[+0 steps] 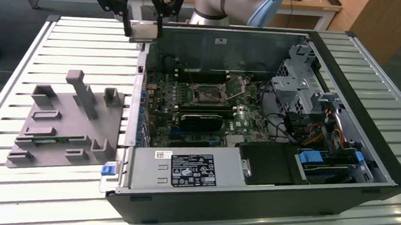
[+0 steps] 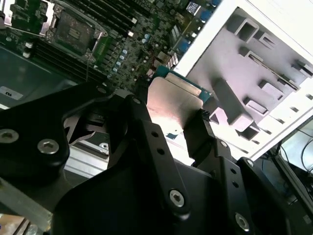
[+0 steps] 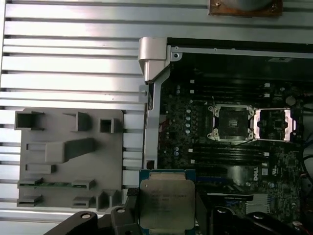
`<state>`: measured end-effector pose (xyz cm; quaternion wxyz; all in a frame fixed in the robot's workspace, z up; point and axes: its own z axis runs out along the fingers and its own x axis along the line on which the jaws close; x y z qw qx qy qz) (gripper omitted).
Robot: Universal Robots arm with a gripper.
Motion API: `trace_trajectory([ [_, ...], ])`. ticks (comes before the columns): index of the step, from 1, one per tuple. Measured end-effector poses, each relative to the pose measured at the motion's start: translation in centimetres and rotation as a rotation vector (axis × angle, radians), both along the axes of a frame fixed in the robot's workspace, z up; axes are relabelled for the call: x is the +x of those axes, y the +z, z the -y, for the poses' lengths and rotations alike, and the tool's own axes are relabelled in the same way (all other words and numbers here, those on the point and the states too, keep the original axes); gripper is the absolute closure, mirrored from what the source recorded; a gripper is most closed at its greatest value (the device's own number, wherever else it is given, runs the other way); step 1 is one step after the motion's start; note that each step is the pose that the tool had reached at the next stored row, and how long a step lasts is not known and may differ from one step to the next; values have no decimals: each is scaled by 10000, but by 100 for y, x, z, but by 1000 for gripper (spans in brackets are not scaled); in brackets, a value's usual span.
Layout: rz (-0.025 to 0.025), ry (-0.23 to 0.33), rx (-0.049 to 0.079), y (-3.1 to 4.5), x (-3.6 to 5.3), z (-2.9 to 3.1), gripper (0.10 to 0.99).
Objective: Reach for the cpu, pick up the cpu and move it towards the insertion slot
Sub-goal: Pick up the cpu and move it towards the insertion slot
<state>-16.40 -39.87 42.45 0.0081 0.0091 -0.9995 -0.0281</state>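
Gripping silver-topped cpu (image 3: pixel 164 203), hand (image 1: pixel 143 29) raised

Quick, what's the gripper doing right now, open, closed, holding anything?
Gripper: closed on the cpu, held in the air near the computer case's edge.

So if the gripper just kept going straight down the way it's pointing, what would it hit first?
Probably the left wall of the computer case; the gripper, fingers shut on the cpu, hangs about over it, though depth is unclear.
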Motion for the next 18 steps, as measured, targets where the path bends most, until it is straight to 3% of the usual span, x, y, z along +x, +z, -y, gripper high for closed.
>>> trace_trajectory([
  [5, -1, 0, -1, 0, 119, -36, 545],
  [11, -1, 3, 0, -4, 221, -177, 545],
  [18, 0, 0, -1, -9, 461, -228, 545],
])
